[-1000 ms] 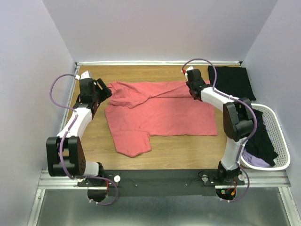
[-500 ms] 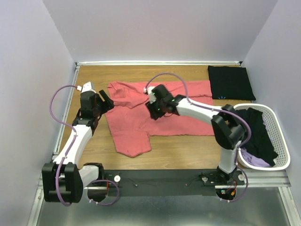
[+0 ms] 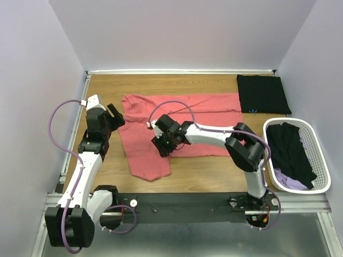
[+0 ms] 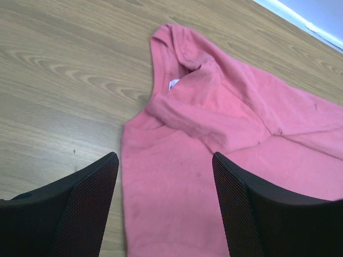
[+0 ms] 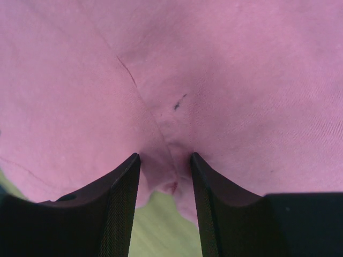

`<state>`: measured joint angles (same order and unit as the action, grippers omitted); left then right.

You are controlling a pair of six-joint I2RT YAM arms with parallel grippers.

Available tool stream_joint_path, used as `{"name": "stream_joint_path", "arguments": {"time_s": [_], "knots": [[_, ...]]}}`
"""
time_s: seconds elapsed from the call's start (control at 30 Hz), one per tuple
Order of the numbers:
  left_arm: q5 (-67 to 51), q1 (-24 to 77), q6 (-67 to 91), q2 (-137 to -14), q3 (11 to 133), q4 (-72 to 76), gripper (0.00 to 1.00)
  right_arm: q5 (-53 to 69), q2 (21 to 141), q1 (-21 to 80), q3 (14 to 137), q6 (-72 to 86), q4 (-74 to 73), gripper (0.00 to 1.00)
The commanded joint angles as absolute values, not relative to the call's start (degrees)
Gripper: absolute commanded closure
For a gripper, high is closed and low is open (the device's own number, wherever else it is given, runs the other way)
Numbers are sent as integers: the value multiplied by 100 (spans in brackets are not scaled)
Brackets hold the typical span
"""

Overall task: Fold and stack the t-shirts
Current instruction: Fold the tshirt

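Right fingers (image 5: 120,198) part open on coral-pink t-shirt (image 5: 241,80); left fingers (image 4: 86,209) spread wide, empty

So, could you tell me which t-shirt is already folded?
The black t-shirt in the far right corner, a neat rectangle; the coral-pink t-shirt lies spread out, the others heaped in the basket.

I see the spread t-shirt (image 3: 211,110) mid the worktop (image 3: 177,85); the folded t-shirt (image 3: 263,93) lies at its two o'clock, the basket (image 3: 320,163) at four o'clock, more t-shirts (image 3: 289,152) heaped in it.
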<state>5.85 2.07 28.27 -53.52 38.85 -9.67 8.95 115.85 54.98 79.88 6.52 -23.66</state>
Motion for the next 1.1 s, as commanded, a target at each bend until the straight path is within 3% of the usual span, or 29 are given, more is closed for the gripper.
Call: {"name": "stream_joint_path", "arguments": {"time_s": [0.0,0.23,0.4,0.63,1.07], "knots": [[773,211,2681,-5256,3779,-1107,21,1511,11550,6020,7831,581,-3585,49],[501,211,2575,-5554,3657,-994,21,1583,10724,6240,7892,326,-4034,49],[457,211,2496,-5792,3568,-870,21,116,10590,6231,8384,44,-3509,49],[1203,176,2505,-5660,3603,-783,21,-536,11451,6214,8849,-773,-2059,56],[712,-97,2602,-5704,3516,-545,21,-528,13007,6196,10221,-1169,-1828,68]]}}
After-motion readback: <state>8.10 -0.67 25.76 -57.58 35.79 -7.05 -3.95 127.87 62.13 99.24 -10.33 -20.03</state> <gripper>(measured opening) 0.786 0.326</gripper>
